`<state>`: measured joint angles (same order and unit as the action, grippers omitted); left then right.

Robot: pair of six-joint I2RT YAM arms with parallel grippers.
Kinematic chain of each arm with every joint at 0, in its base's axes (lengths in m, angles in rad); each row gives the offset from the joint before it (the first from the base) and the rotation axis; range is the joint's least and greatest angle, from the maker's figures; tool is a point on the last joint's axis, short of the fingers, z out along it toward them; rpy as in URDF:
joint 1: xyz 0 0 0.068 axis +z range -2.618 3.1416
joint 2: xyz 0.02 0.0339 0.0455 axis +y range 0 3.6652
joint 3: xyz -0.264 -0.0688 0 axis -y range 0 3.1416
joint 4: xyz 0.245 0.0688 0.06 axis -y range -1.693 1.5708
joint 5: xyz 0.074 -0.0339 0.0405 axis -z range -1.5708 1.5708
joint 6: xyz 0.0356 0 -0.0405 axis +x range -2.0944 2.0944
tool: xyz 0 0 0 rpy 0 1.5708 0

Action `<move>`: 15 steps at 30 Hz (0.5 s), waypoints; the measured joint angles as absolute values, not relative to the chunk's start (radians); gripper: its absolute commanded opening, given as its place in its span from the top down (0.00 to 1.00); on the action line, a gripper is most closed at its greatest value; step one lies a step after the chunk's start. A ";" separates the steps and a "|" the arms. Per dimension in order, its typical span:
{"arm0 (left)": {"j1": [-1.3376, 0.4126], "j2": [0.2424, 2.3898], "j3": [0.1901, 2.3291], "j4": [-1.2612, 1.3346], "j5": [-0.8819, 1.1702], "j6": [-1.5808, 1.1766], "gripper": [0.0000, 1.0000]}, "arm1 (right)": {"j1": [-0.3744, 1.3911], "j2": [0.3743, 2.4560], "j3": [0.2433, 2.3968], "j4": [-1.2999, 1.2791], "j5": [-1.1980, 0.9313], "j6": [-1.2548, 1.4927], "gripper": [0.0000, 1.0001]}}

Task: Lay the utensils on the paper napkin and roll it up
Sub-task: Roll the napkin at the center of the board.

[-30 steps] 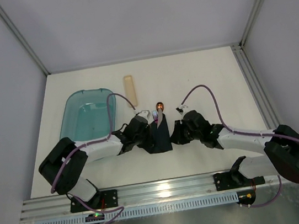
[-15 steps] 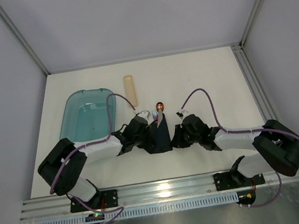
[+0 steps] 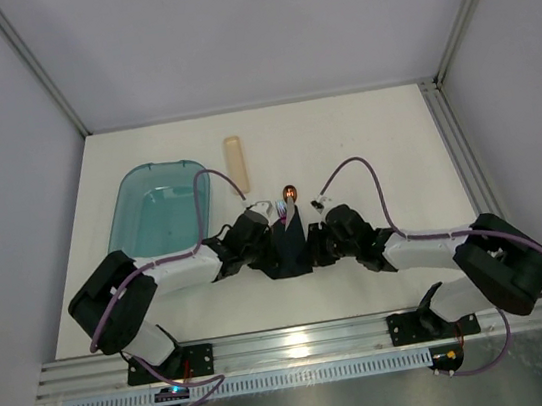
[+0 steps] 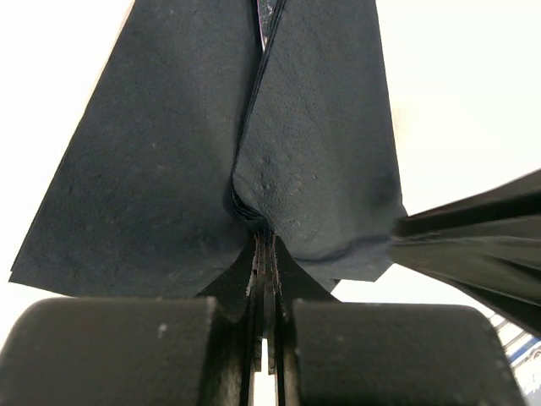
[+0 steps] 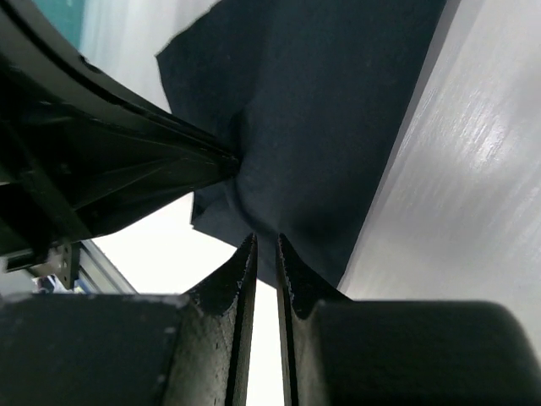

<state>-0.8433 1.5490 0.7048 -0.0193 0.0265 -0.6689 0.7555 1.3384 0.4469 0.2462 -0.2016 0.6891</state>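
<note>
- Navy, nearly black, is your one napkin (image 3: pixel 289 251): it sits on the white table (image 3: pixel 384 142) between the two grippers, near the front edge, bunched up into a fold and not lying flat.
- You can count one spoon (image 3: pixel 291 194) for certain. Its copper bowl pokes out past the far end of the napkin.
- From the left wrist view you also see one thin sliver of metal in the crease at the top of the fold. You cannot tell how many utensils lie inside.
- Your left gripper (image 4: pixel 264 252) is pinched tight on the napkin. Its two fingers meet with a pleat of paper squeezed between them, and a flap of paper falls to either side.
- Your right gripper (image 5: pixel 265 247) comes in from the opposite side with only a slim slit between its two fingers. The tips reach the near edge of the napkin, but you cannot tell whether they grip the paper or only touch it.
- The two grippers are close together, with the fold between them.
- One teal plastic tub (image 3: pixel 135 200) sits to the left, apart from the napkin.
- One pale beige stick (image 3: pixel 235 165) lies beyond the tub's right corner, well clear of the napkin.
</note>
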 measured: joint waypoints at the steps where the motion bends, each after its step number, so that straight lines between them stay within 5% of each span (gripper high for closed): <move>1: -0.843 1.549 0.706 -0.021 0.027 -0.669 0.99 | 0.757 1.364 0.447 0.263 -0.208 0.692 0.84; 8: -0.844 1.549 0.719 -0.027 0.019 -0.665 0.96 | 0.774 1.479 0.444 0.345 -0.231 0.711 0.84; 10: -0.844 1.549 0.720 -0.036 0.010 -0.664 0.84 | 0.779 1.480 0.441 0.355 -0.229 0.712 0.84; 15: -0.844 1.528 0.741 -0.112 -0.030 -0.645 0.74 | 0.785 1.480 0.439 0.360 -0.223 0.712 0.84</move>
<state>-0.8444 1.5276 0.7414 -0.1116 -0.0296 -0.6453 0.7849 1.4799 0.4385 0.3599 -0.2226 0.7124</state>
